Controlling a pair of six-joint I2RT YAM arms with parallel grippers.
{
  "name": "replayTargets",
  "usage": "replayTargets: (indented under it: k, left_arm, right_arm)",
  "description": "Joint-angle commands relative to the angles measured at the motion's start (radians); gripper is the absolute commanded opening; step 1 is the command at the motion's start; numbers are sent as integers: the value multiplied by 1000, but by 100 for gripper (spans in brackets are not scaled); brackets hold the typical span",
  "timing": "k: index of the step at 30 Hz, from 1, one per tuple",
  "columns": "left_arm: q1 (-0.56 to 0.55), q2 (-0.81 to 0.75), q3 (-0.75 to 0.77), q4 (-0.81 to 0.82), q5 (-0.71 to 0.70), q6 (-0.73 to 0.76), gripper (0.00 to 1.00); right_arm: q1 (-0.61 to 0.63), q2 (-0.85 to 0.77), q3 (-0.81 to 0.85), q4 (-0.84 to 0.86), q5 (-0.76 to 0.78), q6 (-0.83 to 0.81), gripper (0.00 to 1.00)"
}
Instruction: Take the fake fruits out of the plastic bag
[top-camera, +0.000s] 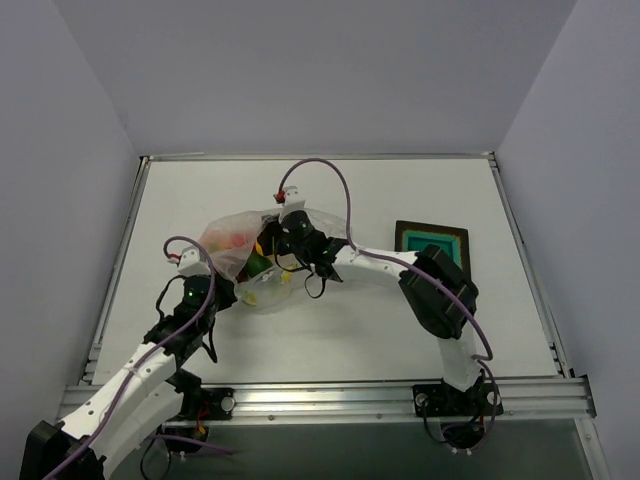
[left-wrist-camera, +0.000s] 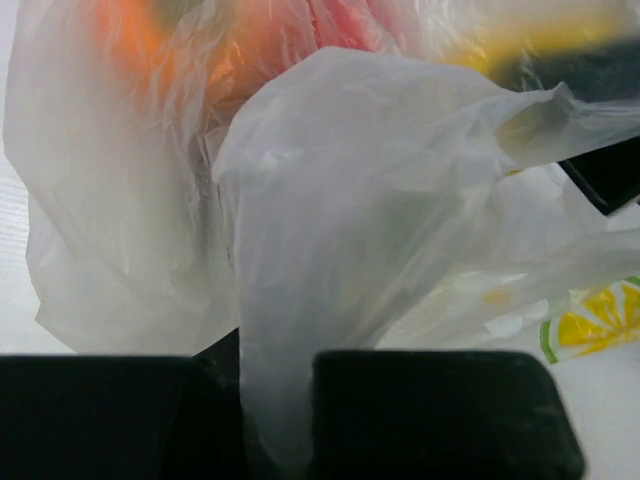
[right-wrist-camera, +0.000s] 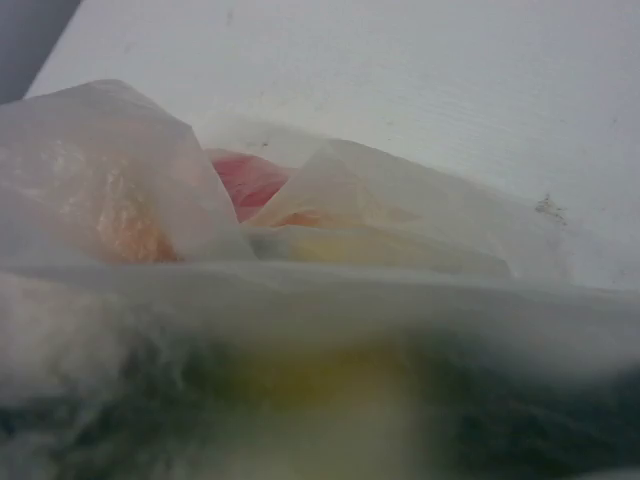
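Note:
The plastic bag (top-camera: 245, 262) lies left of the table's middle, crumpled, with printed citrus slices. My left gripper (top-camera: 218, 272) is shut on a fold of the bag (left-wrist-camera: 275, 400) at its near left side. My right gripper (top-camera: 266, 252) reaches into the bag's mouth from the right. In the right wrist view bag film covers its fingers, and a blurred yellow shape (right-wrist-camera: 330, 375) sits between them. The orange fruit (left-wrist-camera: 130, 45) and the red fruit (right-wrist-camera: 245, 182) show through the film. A pale yellow shape (right-wrist-camera: 340, 245) lies beside them. The maroon fruit is hidden.
A dark square tray with a teal centre (top-camera: 432, 243) sits to the right of the bag, behind the right arm's elbow. The white table (top-camera: 330, 330) is walled in by a raised rim.

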Motion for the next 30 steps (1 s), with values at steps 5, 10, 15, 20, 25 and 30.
replayTargets:
  k: [5,10,15,20,25,30]
  left_arm:
    - [-7,2,93,79,-9,4,2]
    - [-5,-59,86,80,-53,7,2]
    - [-5,-114,63,99,-78,22,2]
    - [-4,-158,53,69,-113,31,2]
    - [-5,-214,44,77,-118,30,2]
    - [-5,-193,58,77,-124,16,2]
  right_arm:
    - [20,-189,-133,152,-210,41,16]
    - [22,-240,-182,154,-323,77,16]
    - [25,-233,-199,97,-389,101,17]
    - [77,-220,-196,19,-251,2,12]
    - [195,-164,-128,-61,-68,-103,7]
    - [213,-242,-228,74,-35,-121,6]
